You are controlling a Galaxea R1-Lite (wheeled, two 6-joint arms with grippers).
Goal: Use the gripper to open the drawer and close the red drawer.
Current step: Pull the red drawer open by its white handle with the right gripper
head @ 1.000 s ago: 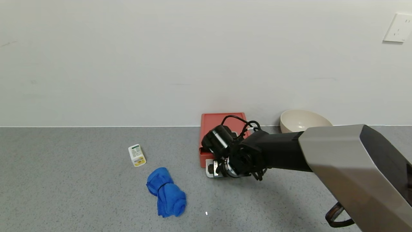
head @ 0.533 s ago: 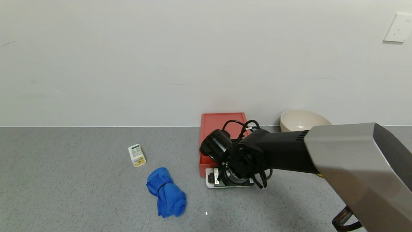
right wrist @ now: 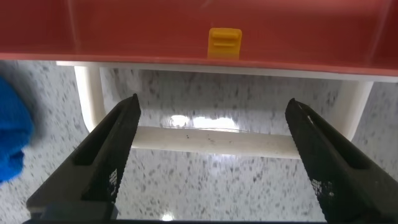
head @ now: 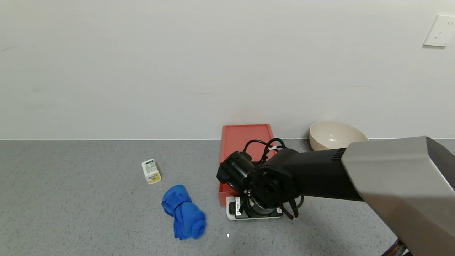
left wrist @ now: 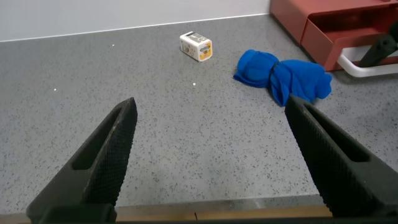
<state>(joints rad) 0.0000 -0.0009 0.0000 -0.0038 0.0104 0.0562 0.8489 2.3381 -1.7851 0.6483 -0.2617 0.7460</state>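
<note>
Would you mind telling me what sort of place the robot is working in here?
Probably an indoor test bench or lab counter: a grey speckled worktop against a plain white wall with a wall socket. On it sit only a few props: the red drawer, a beige bowl, a blue cloth and a small white-and-yellow box.

Drawer (head: 223, 192): coral-red shallow tray, pulled partly out toward 6 o'clock; small yellow clip inside
Handle (right wrist: 211, 142): white rectangular loop, sticking out from the drawer's front
Case (head: 245, 137): matching red, at 12 o'clock, against the wall
</note>
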